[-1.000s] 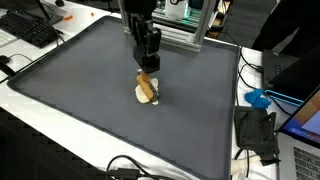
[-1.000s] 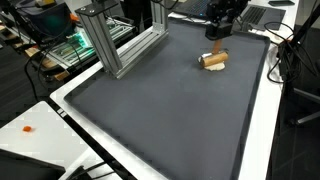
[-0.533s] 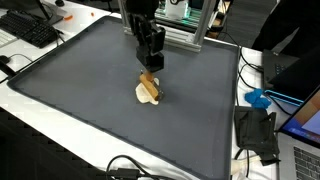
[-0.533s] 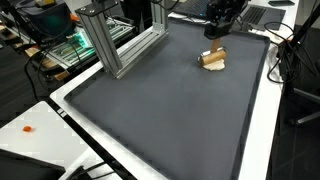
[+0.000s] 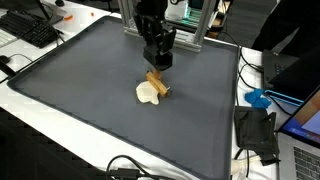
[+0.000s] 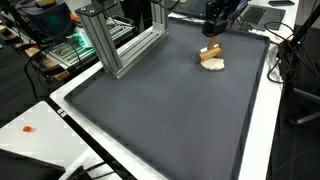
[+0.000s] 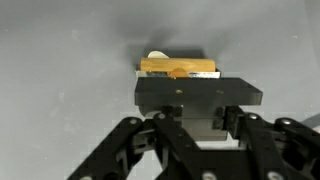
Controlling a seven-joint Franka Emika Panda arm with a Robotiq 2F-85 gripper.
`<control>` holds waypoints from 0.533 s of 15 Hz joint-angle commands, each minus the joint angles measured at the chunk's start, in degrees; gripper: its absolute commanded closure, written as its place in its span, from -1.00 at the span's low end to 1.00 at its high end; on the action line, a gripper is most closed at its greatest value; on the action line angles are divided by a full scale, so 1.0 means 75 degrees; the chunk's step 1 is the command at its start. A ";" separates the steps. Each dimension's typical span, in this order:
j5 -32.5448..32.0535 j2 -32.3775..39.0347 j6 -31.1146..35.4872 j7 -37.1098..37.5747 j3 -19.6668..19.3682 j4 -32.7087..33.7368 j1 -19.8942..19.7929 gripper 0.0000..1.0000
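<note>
We see the gripper [image 5: 157, 66] low over the far part of the grey mat [image 5: 80, 95], its jaws holding a wooden roller [image 5: 158, 84]. The roller lies about level, and its side touches a pale round piece [image 5: 146, 95] lying on the mat. In the wrist view the roller sits crosswise at the fingertips, with the pale piece just behind it.
</note>
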 commanded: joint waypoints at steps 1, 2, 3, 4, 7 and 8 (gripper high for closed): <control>0.0367 0.0207 -0.0198 -0.0325 0.0137 -0.0189 -0.0023 0.45; 0.0408 0.0190 -0.0208 -0.0493 0.0172 -0.0187 -0.0037 0.45; 0.0361 0.0179 -0.0241 -0.0615 0.0174 -0.0186 -0.0023 0.45; 0.0294 0.0166 -0.0219 -0.0782 0.0169 -0.0170 -0.0015 0.45; -0.0184 0.0151 0.0041 -0.0848 0.0010 -0.0106 0.0126 0.45; -0.0291 0.0164 0.0231 -0.0758 -0.0037 -0.0105 0.0164 0.45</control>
